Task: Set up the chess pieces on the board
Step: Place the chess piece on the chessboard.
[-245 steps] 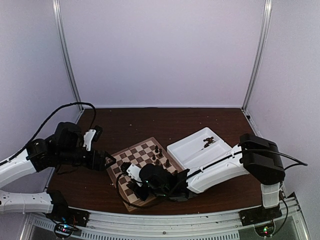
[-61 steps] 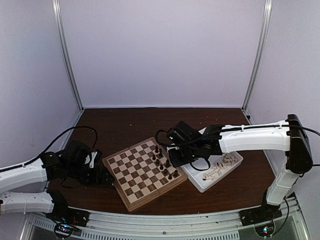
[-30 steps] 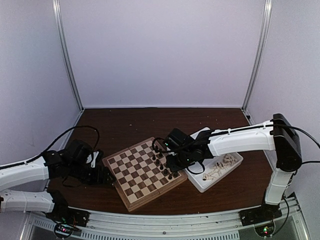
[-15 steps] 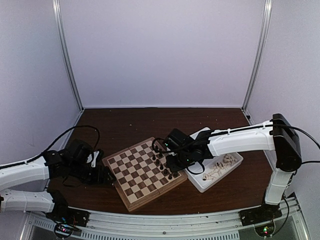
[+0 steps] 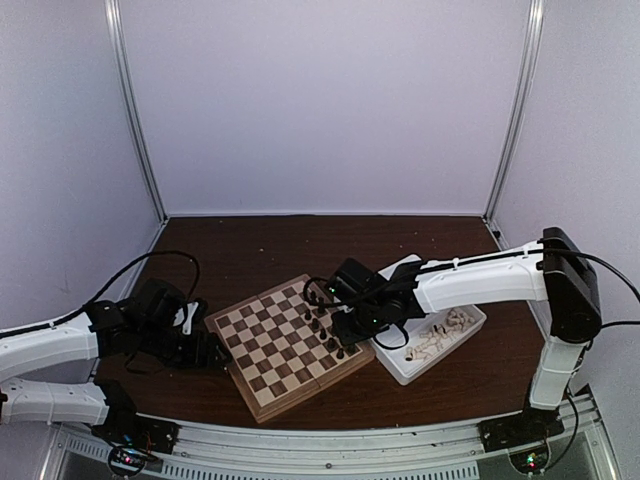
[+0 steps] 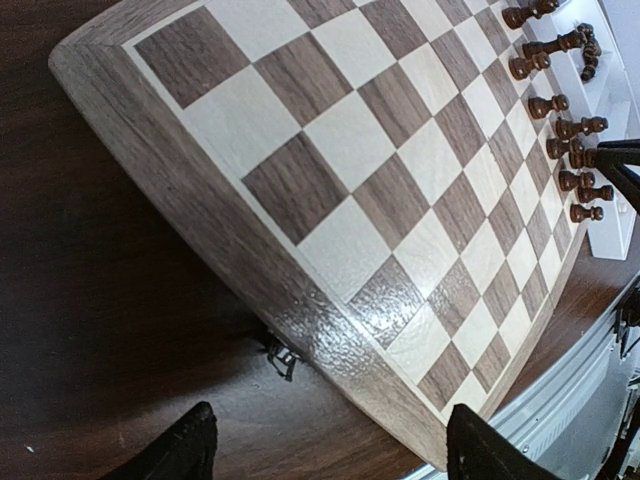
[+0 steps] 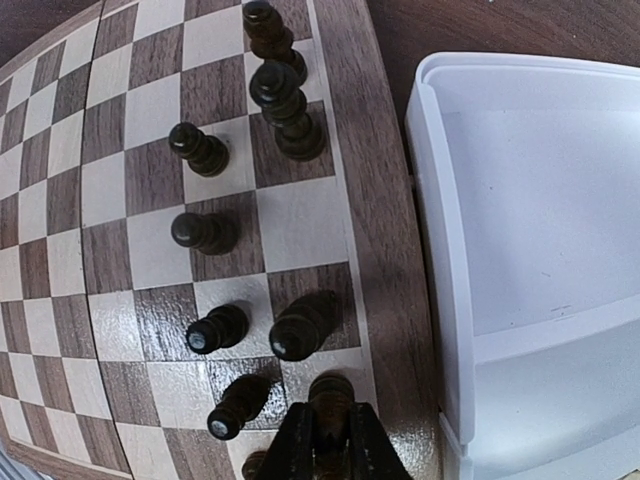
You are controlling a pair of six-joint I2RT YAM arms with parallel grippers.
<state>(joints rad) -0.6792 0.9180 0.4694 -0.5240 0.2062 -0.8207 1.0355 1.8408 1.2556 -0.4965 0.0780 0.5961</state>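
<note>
- Our right end effector [image 7: 322, 446] is clenched on a dark piece [image 7: 331, 392] at the board's [image 5: 265, 350] edge row, beside the white tray [image 7: 432, 220].
- Our left end effector [image 6: 330, 452] hangs released at the board's opposite edge, just above the table [image 5: 250, 245].
- Two partial rows of dark chessmen [image 7: 205, 232] stand; the pale chessmen [image 5: 440, 335] lie in the tray. We judge the task under halfway.
- The pieces are tiny, turned, glossy brown wood.
</note>
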